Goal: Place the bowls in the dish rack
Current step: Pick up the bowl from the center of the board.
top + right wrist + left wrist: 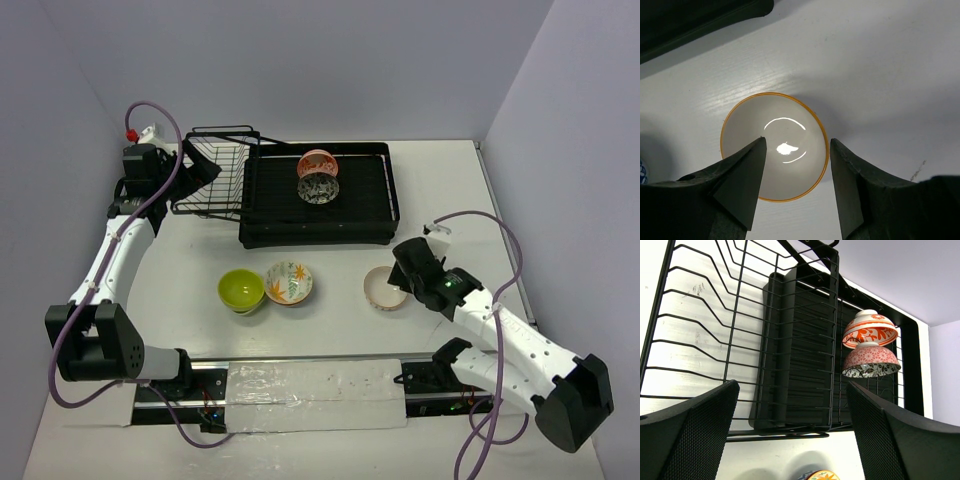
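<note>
2 patterned bowls (320,188) in dish rack (270,205) at 12; 3 left, R gripper (797,145) spread over cream bowl (785,120) at 4, L gripper (792,385) spread.

Surroundings: white table (440,190) in a pale walled enclosure

Flat, matt white table top, faintly wood-grained up close, with a few small dark scuff marks (697,288) showing on it through the wires in the left wrist view. Plain pale lavender-grey walls (320,70) stand along the far, left and right sides. A black rail (300,362) runs across the near edge. Just in front of it lies a crinkled translucent white sheet (315,395), laid flat.
</note>
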{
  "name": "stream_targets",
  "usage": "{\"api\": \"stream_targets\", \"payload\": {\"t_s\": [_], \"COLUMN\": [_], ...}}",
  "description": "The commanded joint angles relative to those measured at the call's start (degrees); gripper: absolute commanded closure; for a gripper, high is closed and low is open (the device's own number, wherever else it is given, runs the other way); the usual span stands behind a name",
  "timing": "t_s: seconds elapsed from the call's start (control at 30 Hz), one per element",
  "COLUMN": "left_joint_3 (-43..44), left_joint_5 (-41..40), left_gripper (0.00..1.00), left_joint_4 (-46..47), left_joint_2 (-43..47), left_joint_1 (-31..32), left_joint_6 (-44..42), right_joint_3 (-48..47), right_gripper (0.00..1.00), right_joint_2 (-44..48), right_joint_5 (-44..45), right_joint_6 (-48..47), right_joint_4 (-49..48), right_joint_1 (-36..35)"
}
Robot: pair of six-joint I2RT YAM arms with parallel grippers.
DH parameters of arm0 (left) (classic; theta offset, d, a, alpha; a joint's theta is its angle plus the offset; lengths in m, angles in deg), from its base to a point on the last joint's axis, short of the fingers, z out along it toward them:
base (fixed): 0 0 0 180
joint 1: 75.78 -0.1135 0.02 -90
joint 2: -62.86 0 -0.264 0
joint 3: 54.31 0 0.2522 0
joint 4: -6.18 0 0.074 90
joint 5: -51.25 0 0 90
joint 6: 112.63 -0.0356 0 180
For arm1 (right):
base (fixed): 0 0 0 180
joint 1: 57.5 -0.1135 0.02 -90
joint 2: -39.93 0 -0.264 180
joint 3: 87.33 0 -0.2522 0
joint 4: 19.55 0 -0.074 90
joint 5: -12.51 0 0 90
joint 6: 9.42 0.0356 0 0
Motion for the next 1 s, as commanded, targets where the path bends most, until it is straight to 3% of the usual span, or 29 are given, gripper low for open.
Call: {"api": "stream_targets", "payload": {"t_s": [0.0, 0.6, 0.8, 0.97], "left_joint_3": [0.3, 0.6, 0.7, 0.6], "left_joint_5": [0.4, 0.7, 0.8, 0.5], "left_gripper": [0.06, 0.06, 0.06, 0.06], "left_joint_4": [1.7, 1.4, 1.4, 1.3], "left_joint_2": [0.3, 0.6, 0.4, 0.7], "left_joint_1": [0.0, 0.0, 1.5, 1.5], "left_joint_6": [-0.4, -0.4, -0.5, -0.6], "right_joint_3": [1.1, 6.8, 7.0, 7.1], "right_gripper": [0.39, 0.50, 0.62, 0.65], "right_joint_2": [-0.4, 0.8, -1.4, -1.4], "right_joint_5": [1.9, -7.1, -8.0, -7.9], "right_joint_6": [3.6, 7.5, 7.0, 6.7], "right_joint_4": [1.0, -1.3, -2.1, -2.5], "right_joint_1": [0.7, 1.2, 1.2, 1.1]}}
